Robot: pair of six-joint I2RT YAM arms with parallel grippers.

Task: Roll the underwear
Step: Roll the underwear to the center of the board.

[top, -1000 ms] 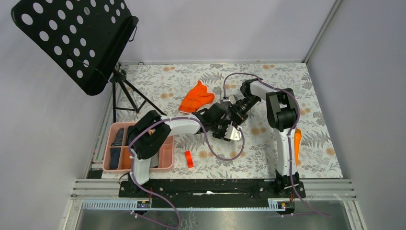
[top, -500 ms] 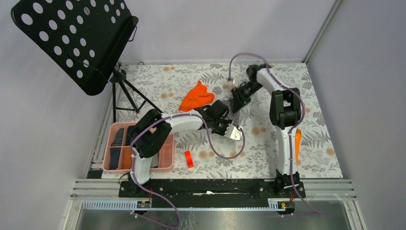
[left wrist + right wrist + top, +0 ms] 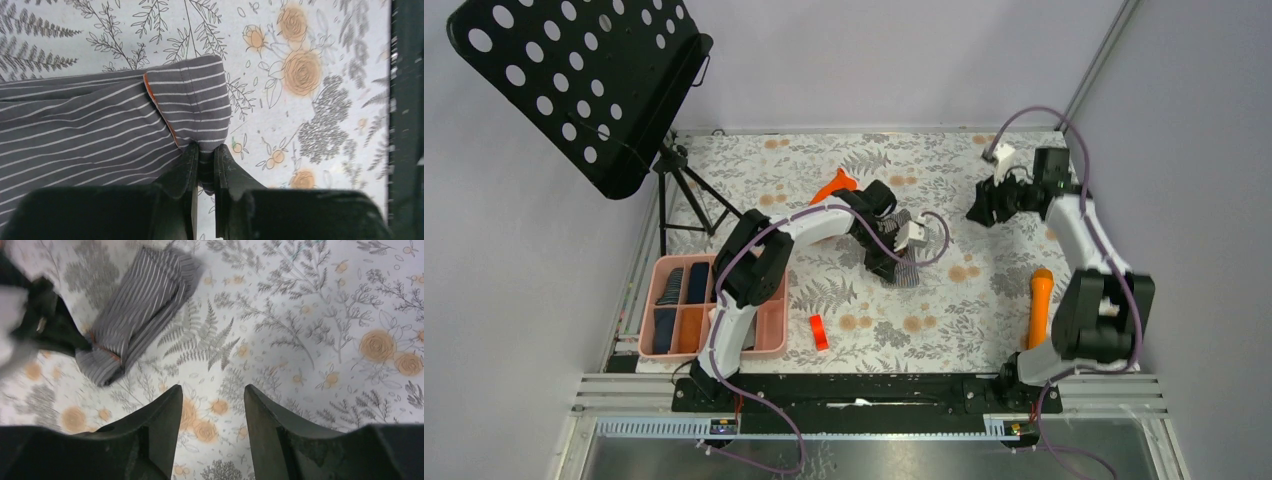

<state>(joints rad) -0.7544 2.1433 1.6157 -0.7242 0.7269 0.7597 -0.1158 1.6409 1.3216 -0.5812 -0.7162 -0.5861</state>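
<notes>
The grey striped underwear, lying near the middle of the tabletop, is pinched at its folded hem by the left pincer while the right pincer hangs spread and empty well apart; the cloth, judged light and limp, is best gripped at the thicker hem.

Top view high above whole table, wrist views close, facing down, sharing grey underwear

Your left arm bends toward the middle of the table, its left gripper pinched tight on the grey underwear. Your right arm stretches along the right side toward the far edge, right gripper spread apart.
</notes>
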